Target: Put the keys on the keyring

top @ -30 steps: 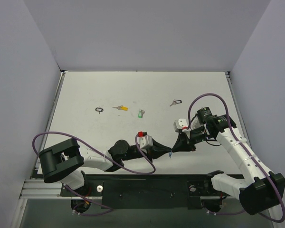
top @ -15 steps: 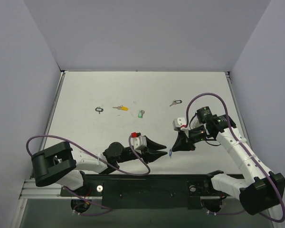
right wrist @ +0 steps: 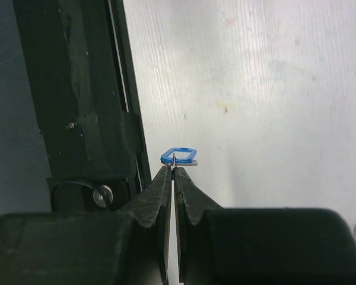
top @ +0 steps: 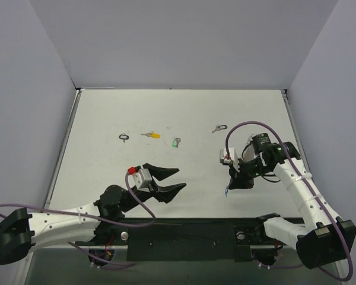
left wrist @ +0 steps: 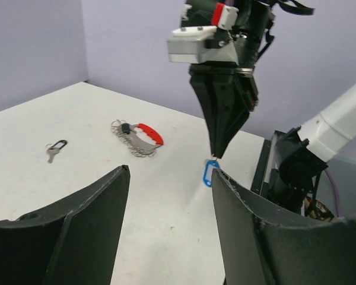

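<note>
Close to the near edge of the table (left wrist: 59,190), the right hand (left wrist: 216,154) pinches the blue-tagged key (left wrist: 210,174), tag dangling. The keyring (left wrist: 137,138) lies flat just beyond, nearer it than the open, empty left hand (left wrist: 169,173).

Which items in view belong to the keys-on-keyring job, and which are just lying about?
Job:
- silver beaded keyring with red curved tag
- blue-tagged silver key, pinched in right gripper
- yellow-tagged silver key
- green-tagged silver key
- black-tagged silver key, far right
- black loop-tagged key, far left

Just there:
- purple arm cables
- black base rail
</note>
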Robot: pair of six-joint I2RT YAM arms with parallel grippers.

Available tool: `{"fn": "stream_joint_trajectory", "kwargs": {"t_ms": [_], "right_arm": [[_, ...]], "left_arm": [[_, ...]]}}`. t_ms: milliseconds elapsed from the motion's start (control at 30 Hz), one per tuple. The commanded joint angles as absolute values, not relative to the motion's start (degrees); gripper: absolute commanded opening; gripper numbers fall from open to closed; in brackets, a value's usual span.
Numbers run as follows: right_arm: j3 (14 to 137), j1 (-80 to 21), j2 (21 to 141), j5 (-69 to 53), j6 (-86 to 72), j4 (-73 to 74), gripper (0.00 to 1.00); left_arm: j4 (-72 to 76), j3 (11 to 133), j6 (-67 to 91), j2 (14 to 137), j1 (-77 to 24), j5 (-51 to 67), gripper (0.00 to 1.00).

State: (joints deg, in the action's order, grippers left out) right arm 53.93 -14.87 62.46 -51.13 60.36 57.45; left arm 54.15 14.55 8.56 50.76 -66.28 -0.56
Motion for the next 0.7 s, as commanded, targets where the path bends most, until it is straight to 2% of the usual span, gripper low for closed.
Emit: {"fn": "stream_joint_trajectory", "kwargs": {"t_ms": [0,133,233,467,667], "right_arm": [[56.51,-11.34,62.49,-41.85,62.58,68.89,0.00],[56.25,-5.73,63.81,-36.57,65.65,74.16,0.00],[54.41,-1.77,64.16,-31.22,66.62,74.62,0.00],[53.27,2.99,68.99,-16.29,61.36,71.81,0.00],[54.04,3.25,81.09,-12.13,53.55,64.52,0.00]], "left_arm": [[36.95,12.49,9.49,39.57,-66.27,-10.71,0.69],[29.02,11.00,11.42,28.32,-66.18,-14.94,0.73],[29.61,8.01,12.56,23.92,-66.09,-15.82,0.74],[30.76,3.25,13.80,21.18,-66.09,-15.21,0.74],[30.06,2.81,12.04,20.40,-66.01,-14.85,0.75]]}}
